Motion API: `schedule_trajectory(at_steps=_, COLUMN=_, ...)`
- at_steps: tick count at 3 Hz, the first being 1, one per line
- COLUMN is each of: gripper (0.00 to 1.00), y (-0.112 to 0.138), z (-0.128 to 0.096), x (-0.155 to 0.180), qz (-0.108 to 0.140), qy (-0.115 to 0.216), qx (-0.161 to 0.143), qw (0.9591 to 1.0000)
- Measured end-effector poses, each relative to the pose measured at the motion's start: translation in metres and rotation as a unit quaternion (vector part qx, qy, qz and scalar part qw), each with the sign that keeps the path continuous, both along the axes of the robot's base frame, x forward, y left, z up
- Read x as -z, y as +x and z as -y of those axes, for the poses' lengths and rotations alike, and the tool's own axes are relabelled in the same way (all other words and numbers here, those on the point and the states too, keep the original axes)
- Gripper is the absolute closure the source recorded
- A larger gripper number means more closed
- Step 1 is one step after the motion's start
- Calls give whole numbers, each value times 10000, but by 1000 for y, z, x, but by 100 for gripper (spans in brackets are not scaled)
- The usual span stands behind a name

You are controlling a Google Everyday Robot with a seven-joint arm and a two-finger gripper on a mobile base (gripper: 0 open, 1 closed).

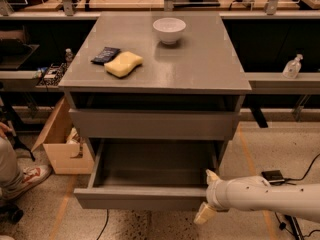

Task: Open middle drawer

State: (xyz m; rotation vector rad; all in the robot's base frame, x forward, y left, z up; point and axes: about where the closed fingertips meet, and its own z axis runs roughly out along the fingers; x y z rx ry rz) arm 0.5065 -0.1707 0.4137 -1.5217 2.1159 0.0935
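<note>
The grey cabinet [155, 59] has its middle drawer [140, 198] pulled far out, with its inside bare. The top grey front [150, 125] sits above it, nearly closed. The lowest front is hidden under the open drawer. My gripper [208, 196], on a white arm coming in from the right, is at the right end of the middle drawer's front. One finger [212, 176] is inside the drawer and the other [204, 215] is outside, so they straddle the front panel without clasping it.
On the cabinet top are a white bowl [169, 30], a yellow sponge [123, 64] and a dark packet [105, 55]. A cardboard box [62, 149] and a person's leg and shoe [20, 176] are on the left. Cables and a small device [274, 176] lie on the floor at right.
</note>
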Motion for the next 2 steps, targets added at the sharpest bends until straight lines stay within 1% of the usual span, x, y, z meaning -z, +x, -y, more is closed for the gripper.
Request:
schedule_trajectory(at_steps=1, gripper=0, y=5, z=-2, x=-4, qz=58, qy=110, qx=-33, qw=9999)
schedule_trajectory(at_steps=2, gripper=0, y=16, z=-5, x=-12, qz=28, qy=606, qx=45, qw=9981)
